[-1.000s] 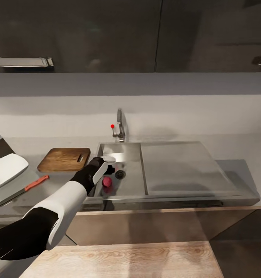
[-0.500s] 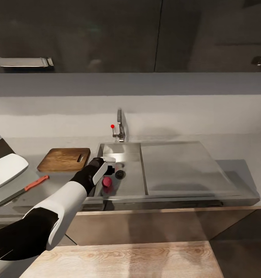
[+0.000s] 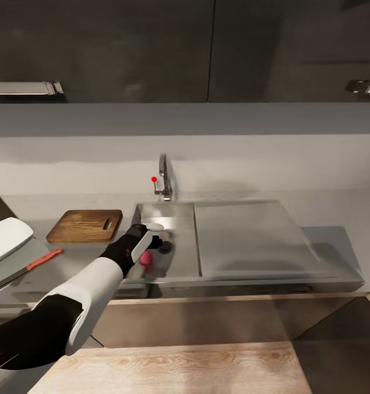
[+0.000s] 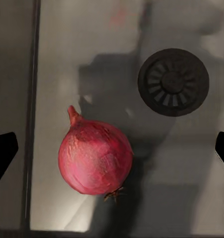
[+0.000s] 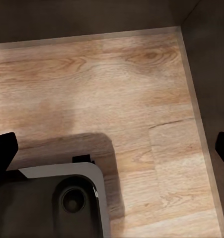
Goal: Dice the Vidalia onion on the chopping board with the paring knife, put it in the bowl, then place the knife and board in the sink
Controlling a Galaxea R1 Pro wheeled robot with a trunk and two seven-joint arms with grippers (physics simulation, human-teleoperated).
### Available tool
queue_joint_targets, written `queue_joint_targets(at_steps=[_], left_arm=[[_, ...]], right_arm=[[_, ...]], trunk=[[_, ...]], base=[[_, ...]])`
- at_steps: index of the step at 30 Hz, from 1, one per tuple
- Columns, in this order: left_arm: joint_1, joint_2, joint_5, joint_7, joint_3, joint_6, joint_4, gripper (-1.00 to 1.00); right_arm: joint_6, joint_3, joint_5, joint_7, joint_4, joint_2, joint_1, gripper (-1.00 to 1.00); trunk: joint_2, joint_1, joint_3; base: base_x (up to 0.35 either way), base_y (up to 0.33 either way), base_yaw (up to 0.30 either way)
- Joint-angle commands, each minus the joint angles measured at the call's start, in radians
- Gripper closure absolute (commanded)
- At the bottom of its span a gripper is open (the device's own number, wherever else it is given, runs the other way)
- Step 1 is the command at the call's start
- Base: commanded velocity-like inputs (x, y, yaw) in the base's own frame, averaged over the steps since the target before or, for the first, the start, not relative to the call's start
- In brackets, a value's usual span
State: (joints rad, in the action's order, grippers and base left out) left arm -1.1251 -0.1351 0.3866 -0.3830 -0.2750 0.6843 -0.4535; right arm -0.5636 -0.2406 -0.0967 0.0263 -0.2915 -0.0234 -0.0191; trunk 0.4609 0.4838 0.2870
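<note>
Red onion (image 4: 94, 157): 1, in sink (image 4: 57, 59)

Your head camera has swung a little to the right, so everything sits further left in view. Your left gripper (image 3: 155, 239) now covers more of the round reddish-pink onion (image 3: 145, 257) in the steel sink (image 3: 177, 216).

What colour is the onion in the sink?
Reddish pink; the onion shows best in the left wrist view.
</note>
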Motion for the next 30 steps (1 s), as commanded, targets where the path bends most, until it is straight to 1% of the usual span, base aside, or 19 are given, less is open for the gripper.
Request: queue_joint_targets(at_steps=[1, 17, 24, 30], left_arm=[[-0.001, 0.001, 0.011, -0.009, -0.007, 0.003, -0.001, -1.00], [-0.001, 0.003, 0.011, -0.010, -0.007, 0.004, 0.003, -1.00], [-0.001, 0.002, 0.011, -0.009, -0.007, 0.004, 0.005, -1.00], [-0.001, 0.003, 0.011, -0.009, -0.007, 0.004, 0.006, -1.00]], right_arm=[[-0.002, -0.006, -0.010, 0.003, 0.001, 0.000, -0.001, -1.00], [0.001, -0.006, -0.009, 0.004, 0.002, 0.000, -0.001, -1.00], [0.001, -0.006, -0.009, 0.004, 0.002, 0.000, -0.001, -1.00], [0.001, -0.006, -0.009, 0.003, 0.002, 0.000, -0.001, -1.00]], trunk=[[0.002, 0.000, 0.002], [0.002, 0.000, 0.026], [0.002, 0.000, 0.037], [0.002, 0.000, 0.047]], base=[[0.000, -0.043, 0.000], [0.003, -0.006, 0.000], [0.163, 0.000, 0.000], [0.048, 0.000, 0.000]])
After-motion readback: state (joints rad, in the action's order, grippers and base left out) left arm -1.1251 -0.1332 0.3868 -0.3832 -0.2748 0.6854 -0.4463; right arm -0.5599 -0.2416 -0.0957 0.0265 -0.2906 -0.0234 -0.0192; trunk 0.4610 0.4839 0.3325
